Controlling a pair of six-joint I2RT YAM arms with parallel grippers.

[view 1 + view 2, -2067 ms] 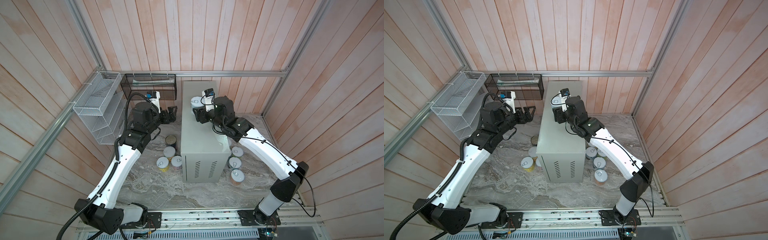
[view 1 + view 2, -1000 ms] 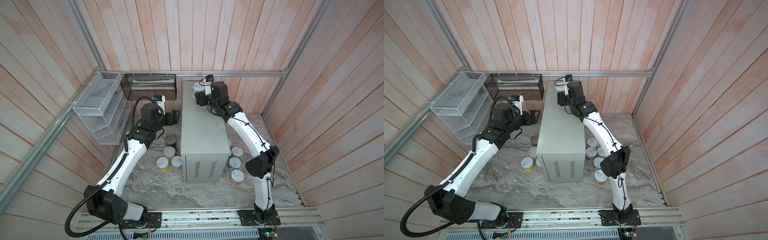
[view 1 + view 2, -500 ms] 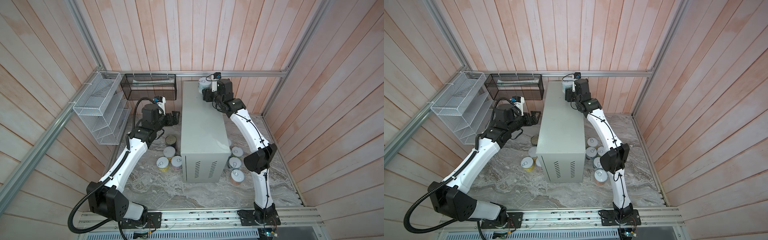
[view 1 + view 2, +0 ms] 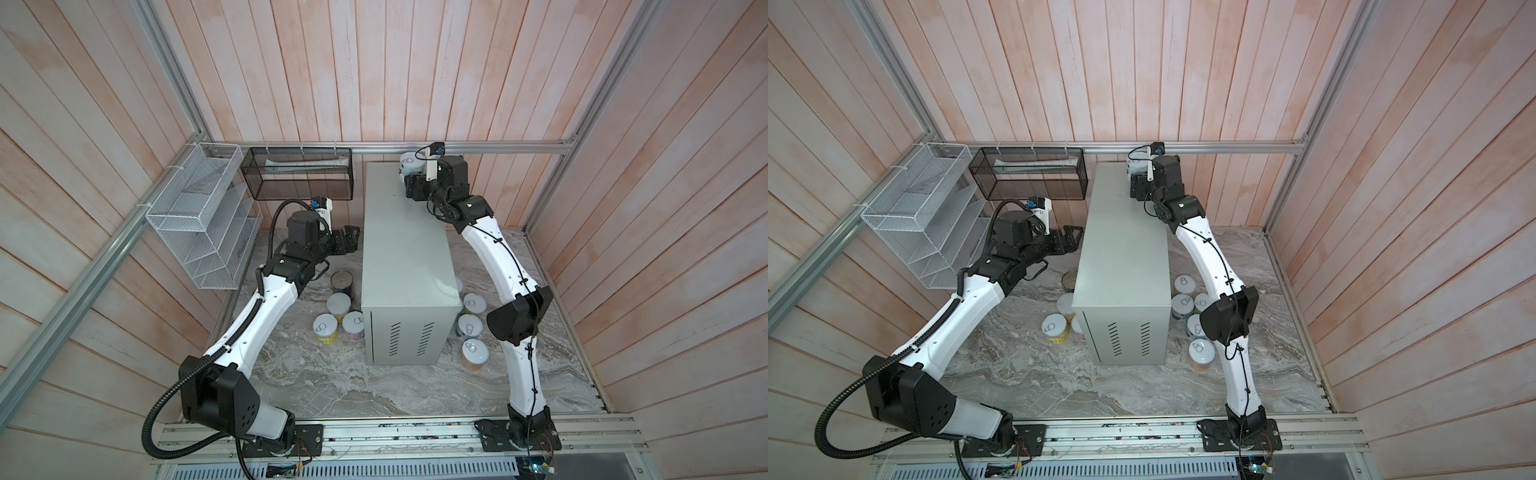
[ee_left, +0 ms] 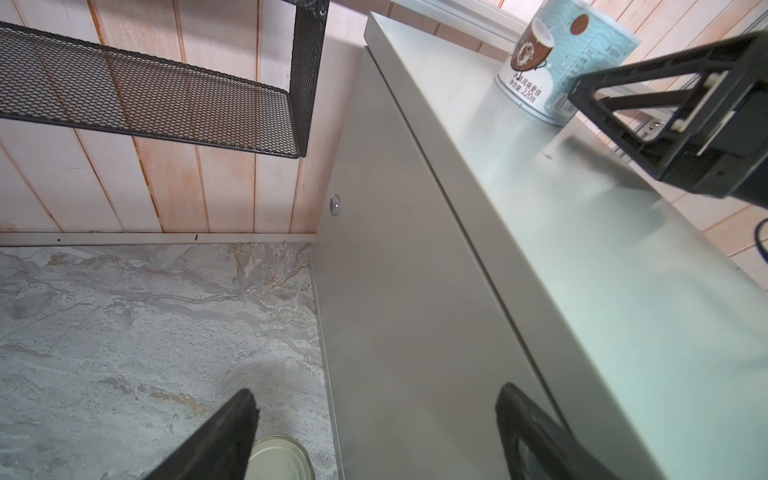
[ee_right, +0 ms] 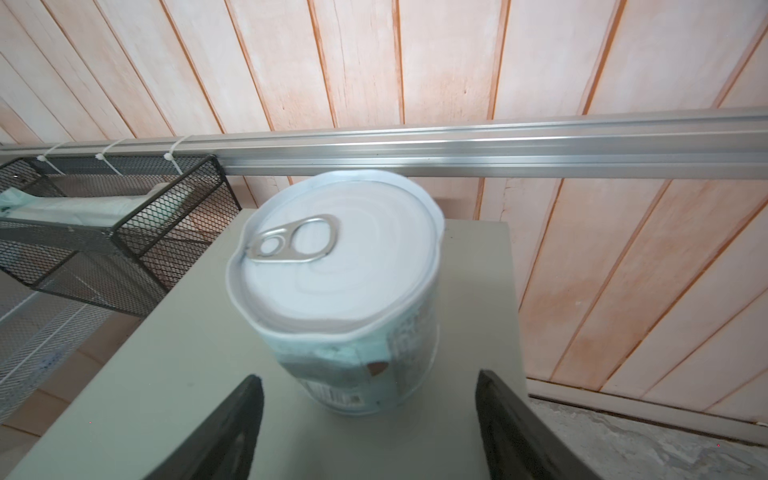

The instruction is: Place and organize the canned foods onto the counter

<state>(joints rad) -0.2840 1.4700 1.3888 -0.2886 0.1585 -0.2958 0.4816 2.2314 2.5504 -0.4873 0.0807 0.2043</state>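
Observation:
A pale-blue can (image 4: 410, 164) (image 4: 1137, 165) (image 6: 345, 299) stands upright on the far right corner of the counter (image 4: 399, 249) (image 4: 1121, 249). My right gripper (image 4: 412, 185) (image 6: 369, 376) is open just in front of it, its fingers apart from the can's sides. My left gripper (image 4: 351, 239) (image 5: 376, 390) hangs open and empty beside the counter's left wall, above the floor. A dark-blue tin (image 4: 342, 281) and three small cans (image 4: 338, 303) stand on the floor left of the counter. Several more cans (image 4: 1182, 305) stand on its right.
A black mesh basket (image 4: 297, 174) hangs on the back wall left of the counter. A white wire rack (image 4: 199, 216) hangs on the left wall. An aluminium rail (image 6: 498, 145) runs close behind the pale-blue can. The floor is grey marble (image 4: 332, 386).
My right gripper carried the pale-blue can to the counter's far right corner, then opened and let go of it. The left arm has moved lower.

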